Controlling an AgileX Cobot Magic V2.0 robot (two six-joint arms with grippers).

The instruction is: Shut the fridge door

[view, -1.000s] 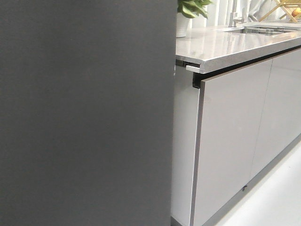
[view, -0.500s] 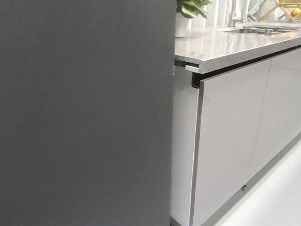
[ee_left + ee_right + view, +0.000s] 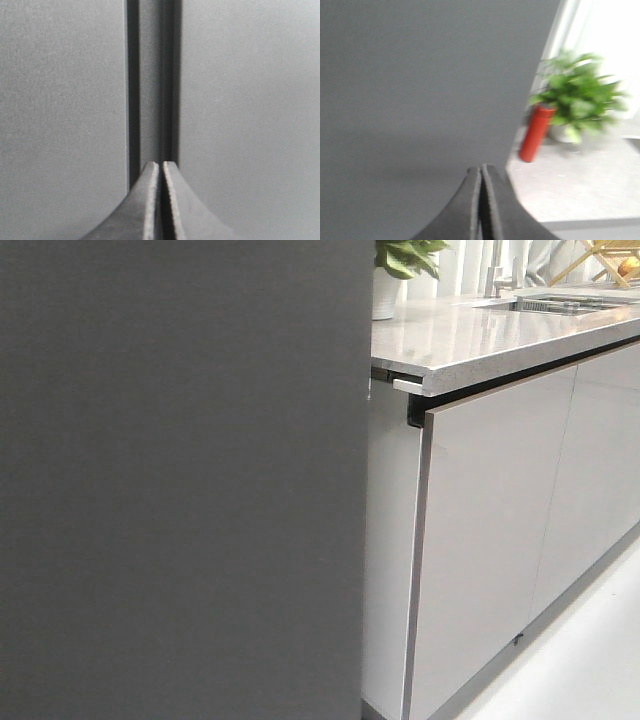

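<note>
Nearly finishing, by the look of it. Pressing both end effectors against the fridge door (image 3: 180,480), its matte dark grey outside filling the left of the front view, edge standing just beside the cabinet fronts (image 3: 490,540). Keeping the left end effector (image 3: 161,172) clenched on nothing at a narrow dark seam between panels; likewise the right end effector (image 3: 481,175), clenched and empty. Judging only a final push remaining, though seating staying unconfirmed.
</note>
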